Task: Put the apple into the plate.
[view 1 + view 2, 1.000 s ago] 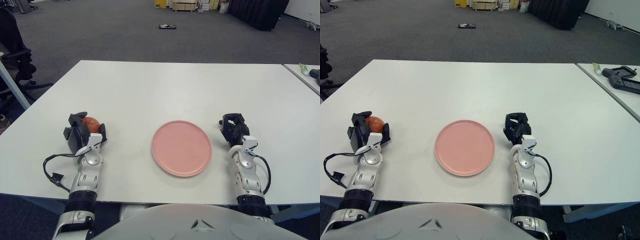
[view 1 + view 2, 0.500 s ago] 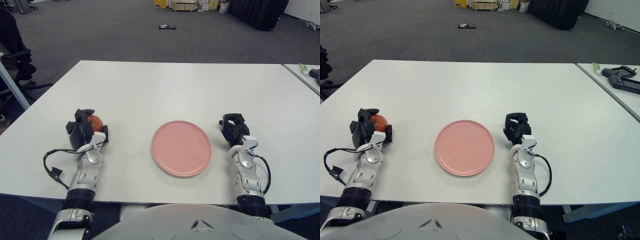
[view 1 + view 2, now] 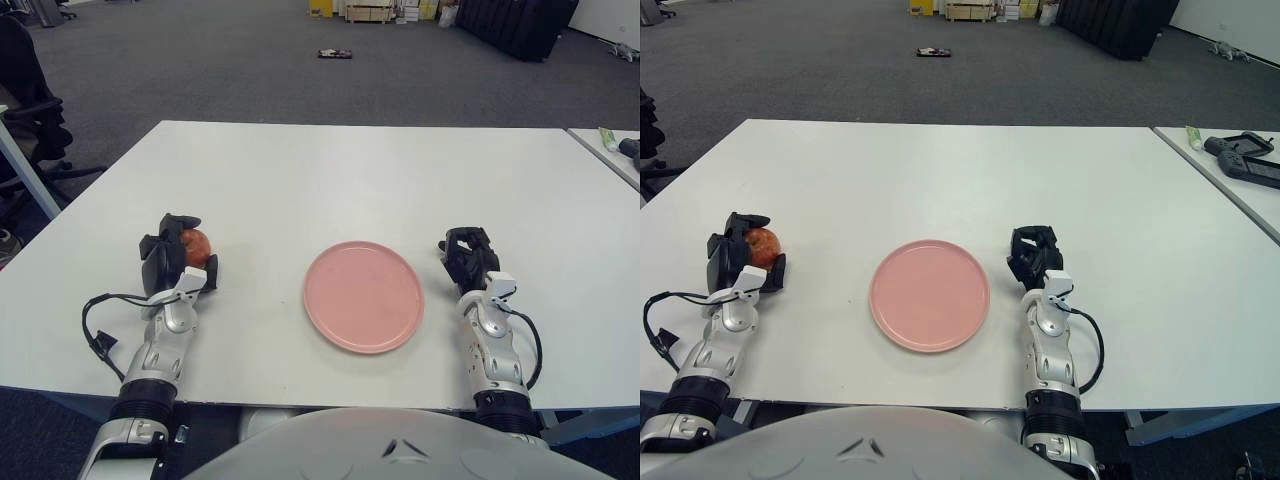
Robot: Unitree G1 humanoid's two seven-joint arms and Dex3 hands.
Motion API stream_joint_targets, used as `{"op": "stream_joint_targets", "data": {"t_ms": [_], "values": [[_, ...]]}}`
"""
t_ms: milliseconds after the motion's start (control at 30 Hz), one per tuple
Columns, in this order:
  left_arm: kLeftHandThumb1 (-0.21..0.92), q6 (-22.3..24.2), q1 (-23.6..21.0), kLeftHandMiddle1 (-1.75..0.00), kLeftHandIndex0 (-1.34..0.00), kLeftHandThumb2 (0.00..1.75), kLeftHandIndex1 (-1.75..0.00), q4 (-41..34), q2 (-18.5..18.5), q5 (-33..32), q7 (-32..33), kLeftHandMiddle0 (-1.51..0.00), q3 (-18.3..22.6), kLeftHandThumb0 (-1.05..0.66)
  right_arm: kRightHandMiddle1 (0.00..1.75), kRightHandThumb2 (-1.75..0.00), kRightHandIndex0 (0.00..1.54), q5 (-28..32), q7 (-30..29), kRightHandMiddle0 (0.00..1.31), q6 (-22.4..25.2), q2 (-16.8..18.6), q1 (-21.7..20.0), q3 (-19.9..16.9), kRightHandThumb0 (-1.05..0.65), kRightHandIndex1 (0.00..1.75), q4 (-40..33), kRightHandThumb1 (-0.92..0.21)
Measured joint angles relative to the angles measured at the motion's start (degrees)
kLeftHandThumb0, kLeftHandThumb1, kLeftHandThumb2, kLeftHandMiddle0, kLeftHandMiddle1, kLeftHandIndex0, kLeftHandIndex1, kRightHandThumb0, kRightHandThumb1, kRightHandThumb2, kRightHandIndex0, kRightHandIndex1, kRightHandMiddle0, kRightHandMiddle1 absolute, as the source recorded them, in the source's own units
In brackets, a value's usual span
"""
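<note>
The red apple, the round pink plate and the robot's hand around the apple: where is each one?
Red apple (image 3: 196,243), left eye view: its visible top face.
Round pink plate (image 3: 363,296), left eye view: bare middle.
Left hand (image 3: 737,262), right eye view: the black fingers curled around the apple.

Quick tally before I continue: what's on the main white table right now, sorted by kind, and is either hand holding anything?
Apples: 1, the red apple, grasped by the left hand near the table's left edge.
Plates: 1, the pink plate, nothing on it.
Total: 2 things on the white table.
The right hand shows just right of the plate, fingers curled, holding nothing.
</note>
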Motion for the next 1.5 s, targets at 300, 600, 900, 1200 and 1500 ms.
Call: {"op": "stream_joint_targets", "data": {"t_ms": [300,600,900,1200,1500], "values": [[-0.05,-3.3,0.1,-1.54,-0.70,1.66,-1.75,1.3,0.4,-1.4,-0.6,-0.91,0.1,0.00,1.75,-0.62,0.43,0.0,-0.3,0.23,-0.2,0.1,0.0,0.0,-0.36,1.27,0.0,-0.85],[-0.04,-4.1,0.7,-1.58,-0.68,1.66,-1.75,-0.6,0.8,-1.7,-1.9,-0.90,0.0,0.00,1.75,-0.65,0.44,0.0,-0.4,0.24,-0.2,0.2,0.3,0.1,-0.36,1.26,-0.4,-0.83],[-0.06,-1.8,3.7,-1.58,-0.70,1.69,-1.75,-8.5,1.3,-0.7,-5.8,-0.93,-0.3,0.00,1.75,-0.63,0.44,-0.1,-1.0,0.24,0.4,0.3,0.4,0.2,-0.36,1.24,-0.9,-0.84],[-0.06,0.7,4.4,-1.58,-0.68,1.69,-1.75,-17.9,2.5,1.1,-10.6,-0.94,-0.2,0.00,1.75,-0.67,0.45,0.0,-0.9,0.25,0.3,0.4,0.3,0.2,-0.36,1.26,-0.9,-0.82],[-0.12,6.7,4.5,-1.53,-0.72,1.73,-1.75,-29.1,2.8,4.0,-14.9,-1.00,-0.4,0.00,1.75,-0.61,0.44,0.0,-0.7,0.23,0.2,0.3,0.0,0.1,-0.35,1.25,-0.4,-0.86]]}}
